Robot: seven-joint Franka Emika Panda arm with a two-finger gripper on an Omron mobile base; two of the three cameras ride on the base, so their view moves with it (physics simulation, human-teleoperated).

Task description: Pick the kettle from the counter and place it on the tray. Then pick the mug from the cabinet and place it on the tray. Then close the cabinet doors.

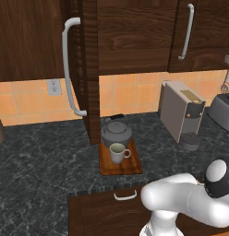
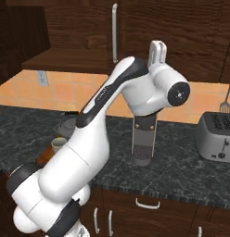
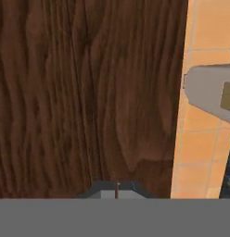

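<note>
The kettle [image 1: 117, 133] and the mug [image 1: 117, 152] both rest on the tray [image 1: 133, 166], mug in front, kettle behind. The tray lies on the counter [image 1: 42, 156], left of the coffee machine [image 1: 181, 110]. One cabinet door [image 1: 91, 69] stands open, edge-on above the tray; its bar handle [image 1: 68, 69] faces left. In the hand view the gripper [image 3: 116, 190] is fully closed, holding nothing, close against wood-grain door panel [image 3: 89, 92]. No legible writing or brand markings.
</note>
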